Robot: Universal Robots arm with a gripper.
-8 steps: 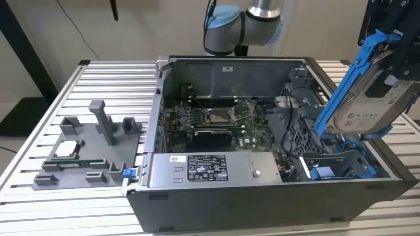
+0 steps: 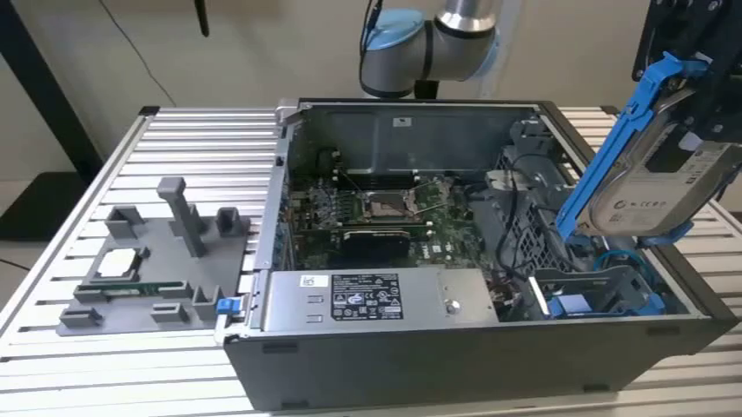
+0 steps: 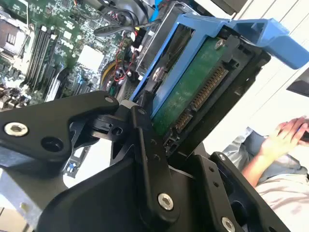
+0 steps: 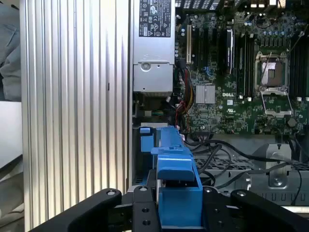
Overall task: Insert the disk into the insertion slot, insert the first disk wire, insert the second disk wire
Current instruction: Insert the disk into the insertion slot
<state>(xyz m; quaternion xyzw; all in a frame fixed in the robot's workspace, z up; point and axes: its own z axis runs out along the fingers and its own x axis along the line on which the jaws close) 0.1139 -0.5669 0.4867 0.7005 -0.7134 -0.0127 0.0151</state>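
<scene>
My gripper (image 2: 692, 122) is shut on the disk (image 2: 652, 187), a silver-grey drive with a white label in a bright blue carrier frame (image 2: 614, 130). It hangs tilted above the open computer case, at the exterior view's right. The second wrist view shows the disk's green circuit board (image 3: 192, 92) and connector between my black fingers (image 3: 145, 126). In the first wrist view the blue carrier (image 4: 176, 186) sits in my gripper (image 4: 176, 215). The insertion slot (image 2: 597, 295), a grey drive cage with blue edging, lies below the disk, apart from it. Black cables (image 2: 510, 217) and a blue cable (image 2: 620, 259) lie beside the cage.
The grey power supply box with a sticker (image 2: 371, 300) fills the case's front. The motherboard (image 2: 371, 213) lies behind it. A grey fixture holding small parts (image 2: 151, 261) sits on the slatted table (image 2: 197, 139) at the exterior view's left. A person's hand (image 3: 289, 133) shows beyond the disk.
</scene>
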